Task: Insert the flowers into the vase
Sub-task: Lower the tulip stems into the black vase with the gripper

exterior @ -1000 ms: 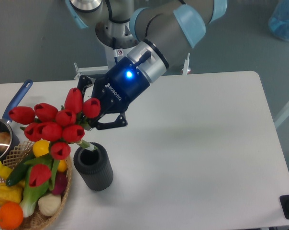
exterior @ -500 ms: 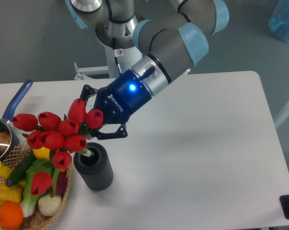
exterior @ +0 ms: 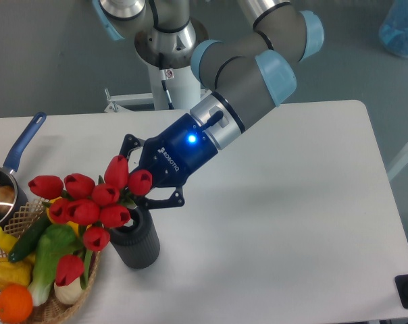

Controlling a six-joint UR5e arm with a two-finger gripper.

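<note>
Nearest the camera, left of the vase (exterior: 135, 241), a wicker basket (exterior: 55, 309) is sitting at the table's front edge, holding an orange, a yellow piece, a green cucumber-like piece and a pale bulb. The vase, a dark grey ribbed cylinder, is standing upright on the white table (exterior: 278, 223) just beside the basket. The flowers (exterior: 90, 206), red tulip buds on green stems, are leaning out to the left over the vase's mouth and across the basket; whether the stem ends are inside the mouth cannot be told. Just behind the vase, the gripper (exterior: 144, 187) is pinching the bunch near its bound stems, a blue light glowing on its wrist. Farther left of the vase, a blue-handled saucepan (exterior: 13, 177) is resting at the table's edge. Beyond the table, the arm's base is rising from a white post against a grey floor.
</note>
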